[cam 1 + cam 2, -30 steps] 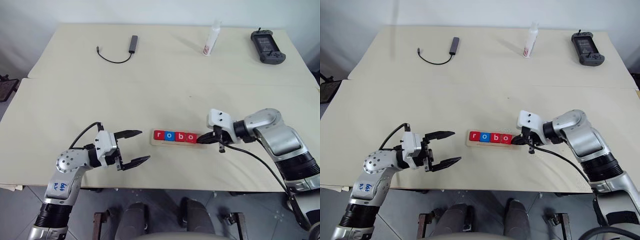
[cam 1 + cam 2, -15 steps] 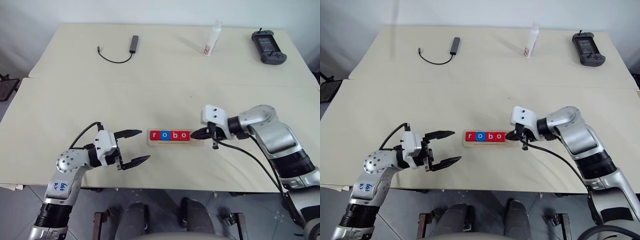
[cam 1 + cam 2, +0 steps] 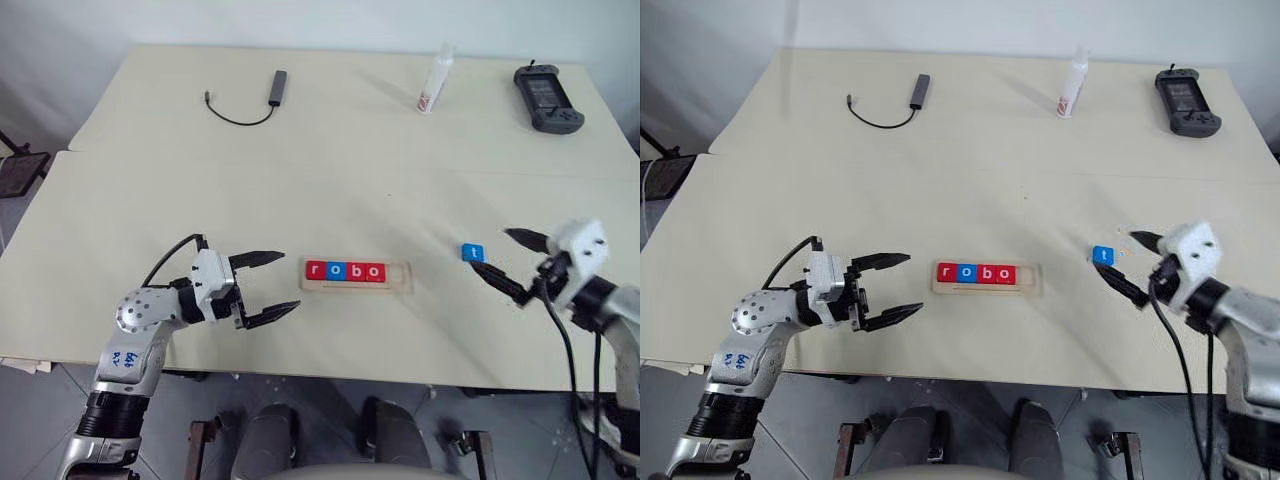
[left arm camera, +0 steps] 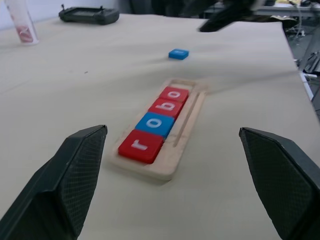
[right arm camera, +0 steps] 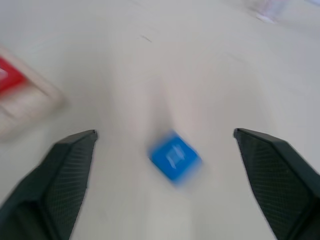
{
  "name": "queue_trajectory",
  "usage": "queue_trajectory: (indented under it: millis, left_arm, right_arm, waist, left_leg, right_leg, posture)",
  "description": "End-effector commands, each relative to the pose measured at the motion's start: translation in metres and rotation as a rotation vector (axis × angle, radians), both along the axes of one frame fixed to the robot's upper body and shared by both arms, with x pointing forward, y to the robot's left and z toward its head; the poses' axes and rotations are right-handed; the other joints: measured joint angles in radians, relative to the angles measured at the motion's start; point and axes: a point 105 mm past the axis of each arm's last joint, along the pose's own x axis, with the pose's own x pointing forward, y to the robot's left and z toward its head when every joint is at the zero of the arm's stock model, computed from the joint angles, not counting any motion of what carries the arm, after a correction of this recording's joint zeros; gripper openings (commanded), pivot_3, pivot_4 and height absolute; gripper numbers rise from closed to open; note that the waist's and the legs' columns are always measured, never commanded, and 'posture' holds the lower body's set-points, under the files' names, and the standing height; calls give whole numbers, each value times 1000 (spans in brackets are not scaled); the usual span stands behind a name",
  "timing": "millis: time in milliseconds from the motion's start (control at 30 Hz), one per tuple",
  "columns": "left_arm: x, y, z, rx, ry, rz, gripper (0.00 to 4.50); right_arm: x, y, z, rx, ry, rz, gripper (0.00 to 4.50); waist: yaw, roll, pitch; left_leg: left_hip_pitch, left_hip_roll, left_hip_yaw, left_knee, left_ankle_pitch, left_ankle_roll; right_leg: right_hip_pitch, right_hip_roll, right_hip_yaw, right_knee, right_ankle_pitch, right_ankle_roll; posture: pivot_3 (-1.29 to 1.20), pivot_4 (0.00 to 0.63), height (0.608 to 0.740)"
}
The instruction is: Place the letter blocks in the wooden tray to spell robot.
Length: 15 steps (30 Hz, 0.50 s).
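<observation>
On the cream tabletop [image 3: 330,170], my spread right gripper [image 3: 507,261] faces the small blue square "t" block [image 3: 473,253] just ahead; next, I pinch it for the pale wooden tray's [image 3: 402,281] empty end slot.

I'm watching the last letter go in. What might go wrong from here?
The blue t block lies flat on the table, turned askew to the open right pincer; a grasp may slip or twist it. The wooden tray sits loose with one free end slot beside the four seated blocks, so pushing the t in may shove the tray.
</observation>
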Motion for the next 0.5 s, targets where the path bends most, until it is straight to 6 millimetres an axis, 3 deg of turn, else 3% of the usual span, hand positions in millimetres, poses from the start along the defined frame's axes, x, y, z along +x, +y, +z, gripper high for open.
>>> queue_trajectory:
  millis: [33,267,400,500]
  left_arm:
    - [2,-3,8,-9,-38,-25,4500]
    - [5,-5,8,-8,-44,-42,4500]
    - [4,-6,8,-7,-46,-46,4500]
    - [3,-7,7,-8,-47,-46,4500]
  right_arm:
    - [-16,-12,6,-3,-82,-95,4468]
    - [-26,-12,-7,90,-59,-129,4468]
    - [-13,3,-5,109,-22,-86,4468]
    - [12,17,-5,144,81,-83,4468]
  waist:
    - [-3,0,0]
    - [-15,1,-1]
    - [-18,1,-1]
    - [-24,1,-1]
  left_leg:
    - [1,0,0,0,0,0]
    - [3,1,2,0,0,0]
    - [3,1,2,0,0,0]
    - [3,1,2,0,0,0]
  right_leg:
    - [0,0,0,0,0,0]
    - [0,1,3,1,0,0]
    - [0,1,3,1,0,0]
    - [0,1,3,1,0,0]
  posture:
    - [0,150,740]
    - [0,150,740]
    - [0,150,740]
    - [0,150,740]
